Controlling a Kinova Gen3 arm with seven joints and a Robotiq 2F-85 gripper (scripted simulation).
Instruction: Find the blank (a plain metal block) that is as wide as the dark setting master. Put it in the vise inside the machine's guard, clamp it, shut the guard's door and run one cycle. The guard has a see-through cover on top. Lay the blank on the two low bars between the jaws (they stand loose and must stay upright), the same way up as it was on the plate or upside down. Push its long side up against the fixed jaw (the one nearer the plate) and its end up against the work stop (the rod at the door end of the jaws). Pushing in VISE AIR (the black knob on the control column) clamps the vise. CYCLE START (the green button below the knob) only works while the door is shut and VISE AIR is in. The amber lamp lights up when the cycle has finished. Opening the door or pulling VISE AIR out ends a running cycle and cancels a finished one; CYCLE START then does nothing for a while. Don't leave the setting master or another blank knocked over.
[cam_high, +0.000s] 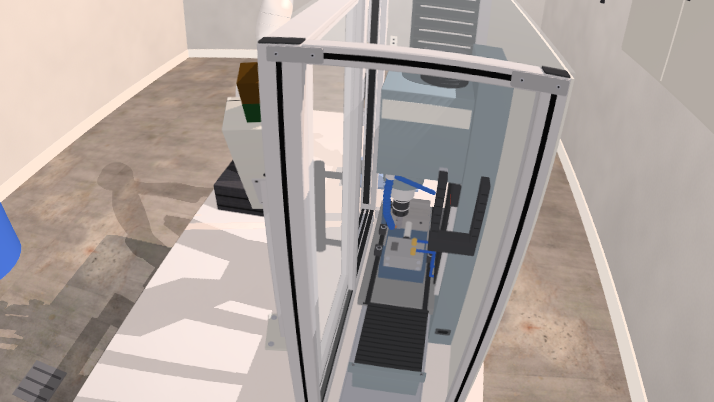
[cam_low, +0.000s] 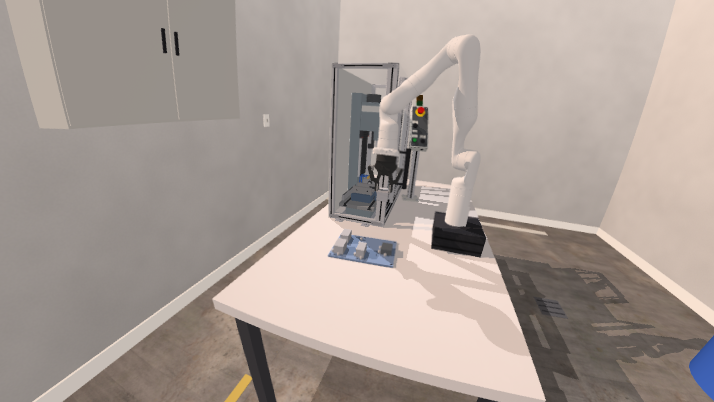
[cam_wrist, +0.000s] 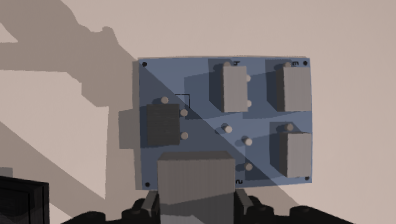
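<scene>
Gripper (cam_low: 383, 186) (cam_wrist: 196, 205) is closed on 1 gray blank (cam_low: 382, 194) (cam_wrist: 196, 187), holding it above tabletop (cam_low: 370, 305) (cam_wrist: 345, 30). Exterior view: blank hangs upright, near guard (cam_high: 522, 200) (cam_low: 331, 145). Wrist view: blue plate (cam_low: 345, 257) (cam_wrist: 205, 145) carries dark setting master (cam_low: 385, 248) (cam_wrist: 163, 124) and 3 lighter blanks (cam_low: 360, 250) (cam_wrist: 235, 89). Top view: inside guard, vise (cam_high: 404, 253) is visible.

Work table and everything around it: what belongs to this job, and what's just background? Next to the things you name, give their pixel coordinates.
Job:
- end effector (cam_low: 384, 186) (cam_wrist: 196, 205)
- gripped blank (cam_low: 382, 195) (cam_wrist: 196, 177)
- dark setting master (cam_low: 386, 248) (cam_wrist: 163, 125)
- vise (cam_high: 404, 252) (cam_low: 363, 194)
- guard (cam_high: 539, 200) (cam_low: 331, 140)
- control column (cam_low: 419, 127)

Background:
- wall cabinet (cam_low: 115, 60)
- wall outlet (cam_low: 266, 120)
- blue object (cam_high: 6, 240) (cam_low: 705, 367)
</scene>
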